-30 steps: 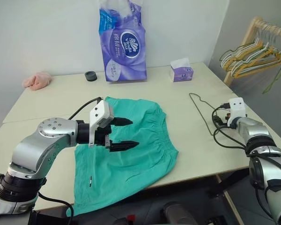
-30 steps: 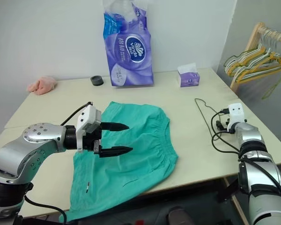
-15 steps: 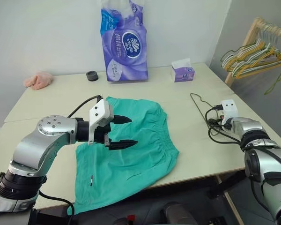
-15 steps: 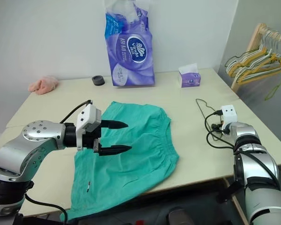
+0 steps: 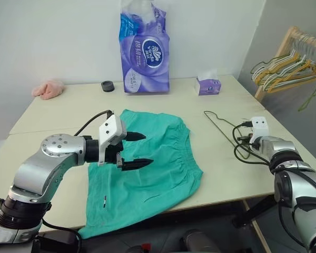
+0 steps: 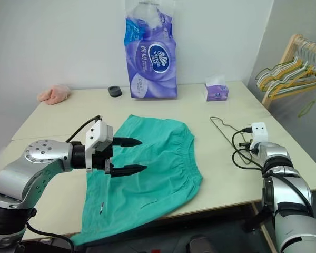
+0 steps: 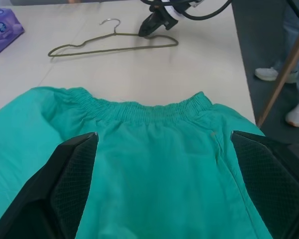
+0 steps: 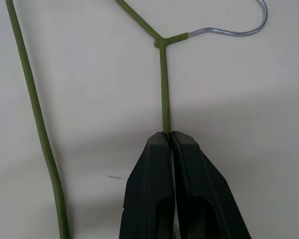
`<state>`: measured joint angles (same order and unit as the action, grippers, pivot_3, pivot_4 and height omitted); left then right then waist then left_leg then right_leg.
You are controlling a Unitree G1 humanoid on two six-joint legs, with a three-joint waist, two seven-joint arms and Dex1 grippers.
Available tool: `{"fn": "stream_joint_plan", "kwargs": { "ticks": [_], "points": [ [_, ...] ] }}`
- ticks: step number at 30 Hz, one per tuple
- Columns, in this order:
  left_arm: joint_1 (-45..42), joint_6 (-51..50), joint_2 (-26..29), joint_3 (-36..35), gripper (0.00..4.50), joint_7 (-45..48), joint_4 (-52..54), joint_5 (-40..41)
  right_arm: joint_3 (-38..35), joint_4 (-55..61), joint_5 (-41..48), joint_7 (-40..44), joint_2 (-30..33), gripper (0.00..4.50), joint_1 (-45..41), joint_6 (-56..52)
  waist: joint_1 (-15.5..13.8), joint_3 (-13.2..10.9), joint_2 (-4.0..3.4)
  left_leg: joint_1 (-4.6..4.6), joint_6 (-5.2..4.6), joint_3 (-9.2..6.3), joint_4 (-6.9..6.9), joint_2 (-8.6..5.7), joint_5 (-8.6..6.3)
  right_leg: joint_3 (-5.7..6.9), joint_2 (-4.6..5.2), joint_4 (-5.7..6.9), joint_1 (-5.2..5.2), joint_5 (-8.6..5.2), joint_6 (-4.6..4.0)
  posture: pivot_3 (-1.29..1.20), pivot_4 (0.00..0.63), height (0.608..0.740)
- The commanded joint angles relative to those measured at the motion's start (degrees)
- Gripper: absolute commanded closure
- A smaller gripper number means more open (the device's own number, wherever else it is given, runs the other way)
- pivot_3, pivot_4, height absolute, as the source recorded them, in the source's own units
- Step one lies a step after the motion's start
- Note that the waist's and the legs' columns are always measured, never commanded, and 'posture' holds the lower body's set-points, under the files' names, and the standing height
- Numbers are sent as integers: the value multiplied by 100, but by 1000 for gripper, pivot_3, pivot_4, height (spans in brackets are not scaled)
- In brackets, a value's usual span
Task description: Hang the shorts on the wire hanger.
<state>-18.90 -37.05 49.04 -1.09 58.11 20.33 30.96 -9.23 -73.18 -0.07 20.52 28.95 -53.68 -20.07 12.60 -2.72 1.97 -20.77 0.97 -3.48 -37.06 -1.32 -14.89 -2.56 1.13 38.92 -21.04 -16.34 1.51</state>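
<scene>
The teal-green shorts [image 5: 147, 174] lie flat on the table, waistband toward the right. My left gripper [image 5: 148, 148] hovers well above their middle, open, with nothing between its fingers [image 7: 65, 189]. The wire hanger [image 5: 218, 126] lies flat on the table to the right of the shorts, a thin olive wire [image 8: 164, 89] with a bare metal hook. At the table's right edge my right gripper [image 8: 172, 135] is shut on the hanger's wire, on the arm just below the neck. The left wrist view shows the hanger [image 7: 114, 46] beyond the waistband.
A tall purple tissue pack [image 5: 145, 50], a small tissue box [image 5: 207, 86], a black tape roll [image 5: 107, 86] and a pink cloth [image 5: 47, 89] sit along the table's far side. A wooden rack with bunched hangers [image 5: 292, 66] stands at the right. A person's shoes [image 7: 269, 73] are beside the table.
My right gripper has closed onto the hanger's wire. The hanger's far end has swung slightly toward the shorts. The left gripper stays open over the shorts. The head camera has shifted.
</scene>
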Motion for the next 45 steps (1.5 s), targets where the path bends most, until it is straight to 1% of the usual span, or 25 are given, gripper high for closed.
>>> {"fn": "stream_joint_plan", "kwargs": {
  "ticks": [1,3,5,11,15,18,23,26,27,28,32,34,42,45],
  "points": [
    [-115,118,-55,-291,0,-262,-137,-103,-77,154,153,257,-18,4446,-24,19,6,-1,-1,0,0,1,0,0,0,-1,0,0,-1,0,0,-179,12,740],
    [-154,145,-89,-350,0,-394,-234,-167,25,341,116,500,24,4446,-51,96,10,-9,-14,0,0,1,2,0,0,-1,0,0,-3,0,0,-181,11,740],
    [-154,92,-97,-397,0,-393,-254,-96,28,527,198,757,65,4446,-60,-144,28,-15,-23,-2,0,3,4,2,0,-4,0,2,-8,0,0,-183,11,740],
    [75,43,74,-304,0,93,-25,159,343,1333,118,1361,248,4446,322,-442,25,-27,-42,-5,0,2,6,4,0,-4,6,3,-13,0,0,-190,12,740],
    [155,70,97,-253,0,186,47,137,490,1829,62,1499,396,4446,609,-483,12,-32,-49,-5,0,4,4,2,0,-4,5,3,-13,0,1,-190,12,740],
    [155,106,46,-242,0,165,30,82,468,2121,109,1432,436,4446,786,-593,13,-32,-51,-4,0,4,4,2,-1,-4,5,4,-12,-1,1,-207,9,740],
    [105,125,19,-193,0,169,21,58,413,2268,189,1336,392,4446,984,-770,15,-32,-51,-4,0,4,5,2,-1,-4,5,4,-13,-1,1,-208,9,740],
    [116,114,29,-184,0,200,45,68,398,2351,236,1331,382,3713,1037,-757,18,-32,-51,-4,0,3,5,3,-1,-3,5,4,-13,-1,1,-205,8,740],
    [114,105,26,-182,0,202,48,74,386,2365,258,1336,373,3355,1034,-777,17,-33,-52,-4,0,3,5,3,-1,-3,5,4,-13,-1,1,-205,8,740],
    [112,100,25,-181,0,203,49,77,374,2374,277,1338,367,3106,1031,-797,17,-33,-52,-4,0,3,5,3,-1,-3,5,4,-13,-1,1,-205,8,740],
    [119,121,42,-143,0,254,80,61,433,2242,224,1230,314,1660,899,-870,18,-33,-52,-4,0,3,5,3,-1,-3,5,4,-13,-1,1,-205,7,740],
    [125,143,39,-115,0,275,96,31,491,1916,138,1155,304,1050,726,-869,29,-32,-52,-4,0,3,5,3,-1,-3,5,4,-13,-1,1,-207,8,740],
    [67,173,-2,-8,0,272,123,-7,855,651,-205,1422,361,1050,230,-692,56,-29,-48,-3,0,2,6,4,-1,-2,3,2,-11,-1,0,-204,12,740],
    [70,165,-8,0,0,254,159,2,1069,369,-421,1464,379,1607,250,-582,47,-23,-40,-1,0,1,5,4,-1,0,3,1,-7,-1,0,-196,14,740]
  ]
}}
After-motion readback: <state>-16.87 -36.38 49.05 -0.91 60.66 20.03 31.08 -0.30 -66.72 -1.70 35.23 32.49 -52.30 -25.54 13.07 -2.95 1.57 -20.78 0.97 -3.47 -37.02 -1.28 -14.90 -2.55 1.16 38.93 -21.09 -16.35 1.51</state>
